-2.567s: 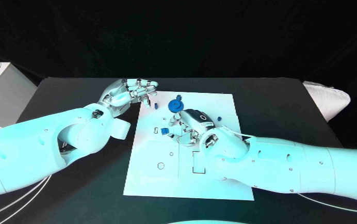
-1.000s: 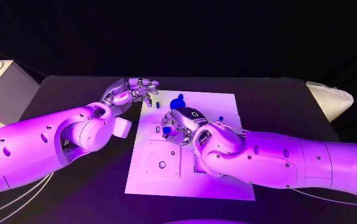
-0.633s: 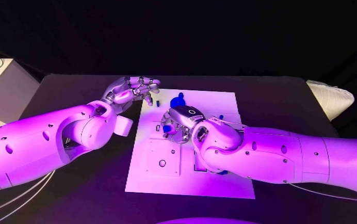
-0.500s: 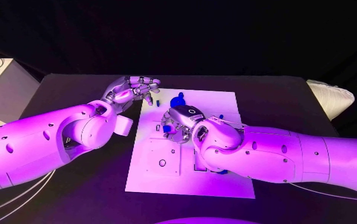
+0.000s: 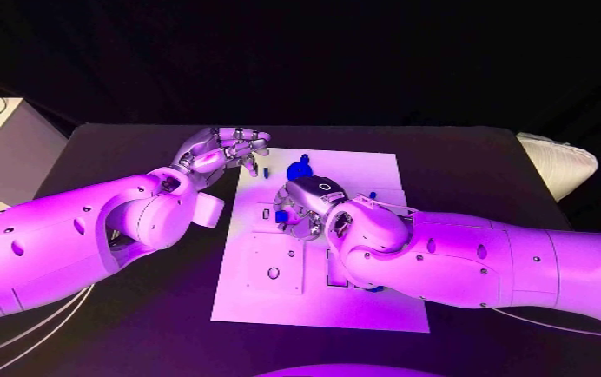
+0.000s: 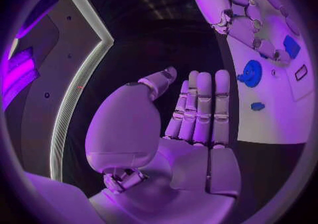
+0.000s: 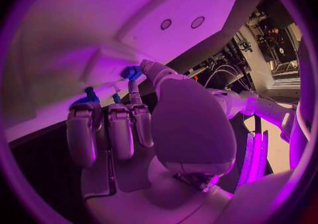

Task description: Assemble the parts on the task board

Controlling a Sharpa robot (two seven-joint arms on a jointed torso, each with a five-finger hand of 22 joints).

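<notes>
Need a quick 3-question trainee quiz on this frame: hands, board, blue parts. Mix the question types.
1. True or false: the left hand holds a blue part.
2. Where is the round blue part?
A) on the task board, on its far half, beyond the right hand
B) on the black table, off the board
C) in the left hand's palm
3. Fill in: the right hand hangs above the white ___.

Key: 1 false, its palm is bare and its fingers are straight. 2 A. 3 task board.
</notes>
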